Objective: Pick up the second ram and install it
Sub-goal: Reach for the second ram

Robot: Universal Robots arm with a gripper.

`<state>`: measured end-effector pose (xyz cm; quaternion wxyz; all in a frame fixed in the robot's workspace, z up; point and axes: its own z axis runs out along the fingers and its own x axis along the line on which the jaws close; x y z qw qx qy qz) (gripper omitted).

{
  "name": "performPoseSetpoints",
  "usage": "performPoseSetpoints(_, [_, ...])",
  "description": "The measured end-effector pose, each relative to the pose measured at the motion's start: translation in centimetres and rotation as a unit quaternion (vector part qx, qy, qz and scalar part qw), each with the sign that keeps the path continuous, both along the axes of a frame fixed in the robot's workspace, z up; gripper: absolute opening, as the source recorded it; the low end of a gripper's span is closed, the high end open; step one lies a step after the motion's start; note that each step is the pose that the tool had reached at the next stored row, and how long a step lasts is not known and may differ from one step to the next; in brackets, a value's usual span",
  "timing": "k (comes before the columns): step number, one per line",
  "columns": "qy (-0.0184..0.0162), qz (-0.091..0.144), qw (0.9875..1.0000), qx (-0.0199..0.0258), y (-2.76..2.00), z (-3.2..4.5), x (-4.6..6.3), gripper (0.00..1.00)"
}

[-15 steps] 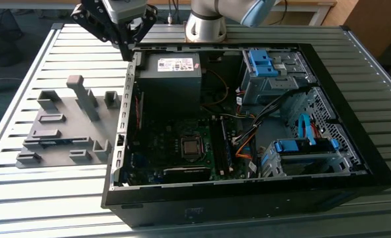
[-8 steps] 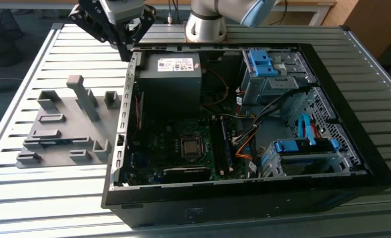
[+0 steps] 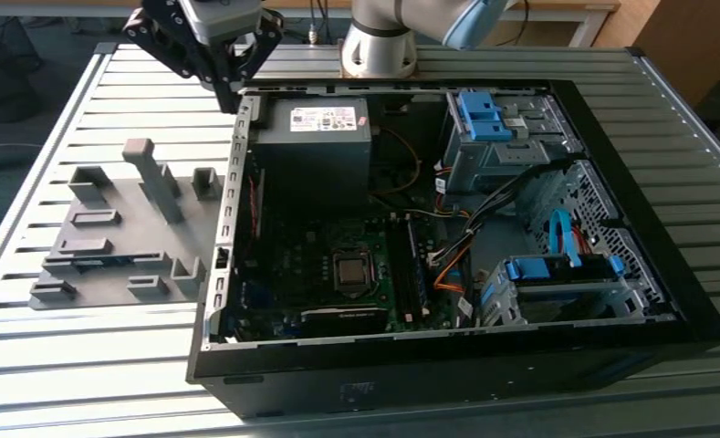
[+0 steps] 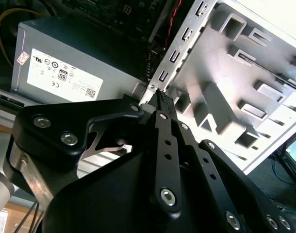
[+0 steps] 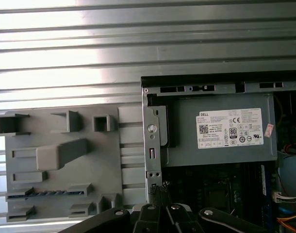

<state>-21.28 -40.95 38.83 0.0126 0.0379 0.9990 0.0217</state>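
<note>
The second ram (image 5: 46,194) lies as a thin dark strip in a long slot of the grey holder plate (image 5: 104,170), and it also shows in the exterior view (image 3: 98,262). The plate rests on the slatted table at the exterior view's left of the open computer case (image 3: 232,274). My gripper (image 3: 228,102) hangs above the case's rear corner, beside the power supply (image 3: 317,123), well away from the ram. In both wrist views its fingertips (image 4: 160,93) (image 5: 157,187) meet with nothing between them.
Upright grey blocks (image 3: 152,178) rise from the holder plate. Inside the case are the motherboard (image 3: 353,274), loose cables (image 3: 457,246) and blue drive cages (image 3: 487,119). The arm's base (image 3: 378,50) stands behind the case. The table edge (image 3: 43,182) runs along the exterior view's left.
</note>
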Motion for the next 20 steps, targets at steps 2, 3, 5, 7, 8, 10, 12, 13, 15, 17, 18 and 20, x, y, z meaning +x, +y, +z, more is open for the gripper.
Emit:
performPoseSetpoints(2, [0.0000, 0.000, 1.0000, 0.0000, 0.00, 0.00, -0.09, 0.11])
performPoseSetpoints(3, [0.0000, 0.000, 1.0000, 0.0000, 0.00, 0.00, -0.13, 0.11])
performPoseSetpoints(5, [0.0000, 0.000, 1.0000, 0.0000, 0.00, 0.00, -0.21, 0.11])
performPoseSetpoints(7, [0.0000, 0.000, 1.0000, 0.0000, 0.00, -0.01, -0.26, 0.11])
performPoseSetpoints(8, [0.0000, 0.000, 1.0000, 0.0000, 0.00, -0.01, -0.30, 0.11])
performPoseSetpoints(10, [0.0000, 0.000, 1.0000, 0.0000, 0.00, -0.01, -0.37, 0.11])
performPoseSetpoints(12, [0.0000, 0.000, 1.0000, 0.0000, 0.00, -0.01, -0.44, 0.11])
performPoseSetpoints(13, [0.0000, 0.000, 1.0000, 0.0000, 0.00, -0.01, -0.47, 0.11])
performPoseSetpoints(15, [0.0000, 0.000, 1.0000, 0.0000, 0.00, -0.01, -0.55, 0.11])
performPoseSetpoints(17, [0.0000, 0.000, 1.0000, 0.0000, 0.00, -0.01, -0.62, 0.11])
performPoseSetpoints(18, [0.0000, 0.000, 1.0000, 0.0000, 0.00, -0.01, -0.64, 0.11])
performPoseSetpoints(20, [0.0000, 0.000, 1.0000, 0.0000, 0.00, -0.02, -0.72, 0.11])
